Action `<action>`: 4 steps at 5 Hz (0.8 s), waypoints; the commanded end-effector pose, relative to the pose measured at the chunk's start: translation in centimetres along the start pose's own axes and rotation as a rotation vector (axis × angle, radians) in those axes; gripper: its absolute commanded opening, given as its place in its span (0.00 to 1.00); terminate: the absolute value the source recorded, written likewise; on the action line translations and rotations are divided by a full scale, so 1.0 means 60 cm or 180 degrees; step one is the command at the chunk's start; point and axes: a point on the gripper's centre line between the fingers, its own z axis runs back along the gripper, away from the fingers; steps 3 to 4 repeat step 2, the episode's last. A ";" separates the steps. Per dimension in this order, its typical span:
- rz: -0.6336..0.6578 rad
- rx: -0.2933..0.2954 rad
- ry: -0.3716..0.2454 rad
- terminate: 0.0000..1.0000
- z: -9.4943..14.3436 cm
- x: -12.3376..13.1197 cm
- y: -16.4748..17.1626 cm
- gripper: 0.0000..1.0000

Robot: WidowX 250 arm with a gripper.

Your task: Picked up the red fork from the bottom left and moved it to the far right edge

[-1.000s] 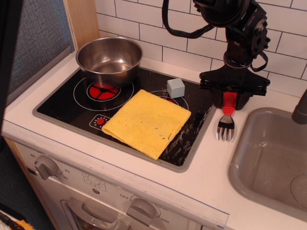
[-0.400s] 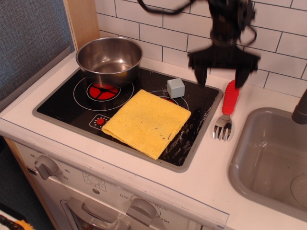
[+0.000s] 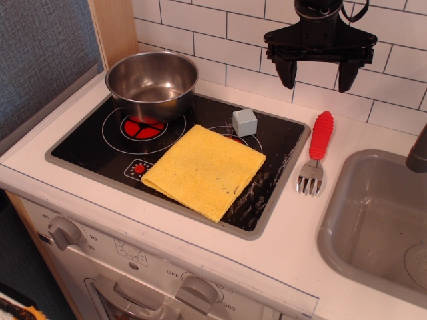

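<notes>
Gripper (image 3: 318, 73) hangs high in front of the tiled wall (image 3: 200, 37), above the back of the counter (image 3: 293, 233), with its two black fingers (image 3: 287, 72) spread wide and pointing down; nothing is held between them. Fork (image 3: 317, 152) lies flat on the white strip (image 3: 303, 207) between the cooktop (image 3: 87, 143) rim and the sink (image 3: 347, 260), well below the gripper and not touching it. Its red ribbed handle points toward the wall and its silver tines point toward the front edge of the counter. The handle lies just beside the cooktop's right rim; the tines rest on bare counter, near the left lip of the sink. On the cooktop, a folded yellow cloth (image 3: 203, 170) covers most of the front right area and part of the right burner marking. A small grey cube (image 3: 244, 122) stands just behind the cloth, at its rear corner. A steel pot (image 3: 152, 81) sits on the rear left of the cooktop, partly over the red burner marking (image 3: 143, 127), apart from the cloth. White smears show on the black glass to the right of the cloth. A dark faucet (image 3: 418, 152) part shows at the right frame edge above the sink. Below the counter, the front panel carries grey knobs (image 3: 63, 232), one at the left and one near the middle.
</notes>
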 end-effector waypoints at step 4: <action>0.0012 -0.0058 -0.0161 1.00 0.052 -0.028 0.012 1.00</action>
